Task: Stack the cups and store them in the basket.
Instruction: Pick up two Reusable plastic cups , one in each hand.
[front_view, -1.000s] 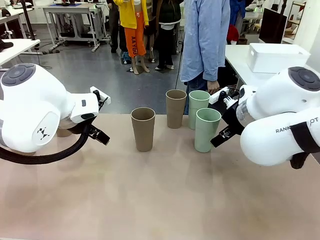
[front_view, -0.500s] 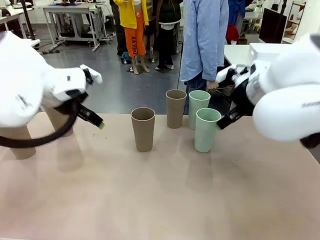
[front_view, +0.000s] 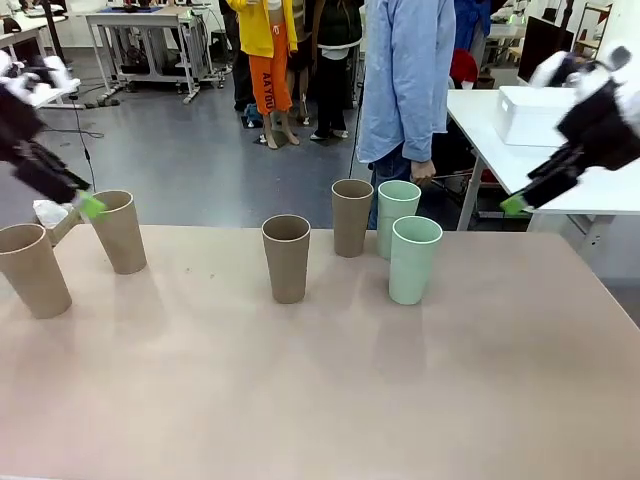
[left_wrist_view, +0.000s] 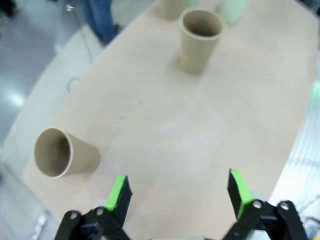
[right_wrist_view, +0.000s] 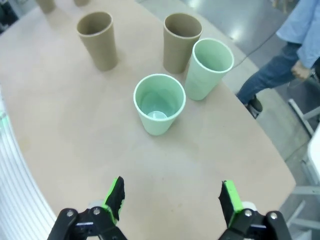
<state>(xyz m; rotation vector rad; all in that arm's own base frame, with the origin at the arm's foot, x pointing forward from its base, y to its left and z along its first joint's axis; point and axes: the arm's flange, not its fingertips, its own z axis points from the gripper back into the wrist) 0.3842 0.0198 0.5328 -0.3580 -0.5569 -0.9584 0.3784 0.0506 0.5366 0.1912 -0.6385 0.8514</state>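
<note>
Counter (front_view: 330, 400): carried six upright cups, each standing alone.
Basket (front_view: 555, 117): sat on a white table far right, well apart.
Tan cups (front_view: 287, 258): four, left to middle.
Mint cups (front_view: 414, 260): two, side by side.
Left claw (left_wrist_view: 177, 187): spread wide, empty.
Right claw (right_wrist_view: 170, 192): spread wide, empty.

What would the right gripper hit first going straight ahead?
Probably the nearer mint green cup, straight ahead of the open right gripper; depth is unclear, so maybe the table before it.

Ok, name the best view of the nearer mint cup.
Right wrist view: it looks down into the nearer mint cup, rim and floor clear. Front view shows its side. Left wrist view gives a blurred mint patch at most.
</note>
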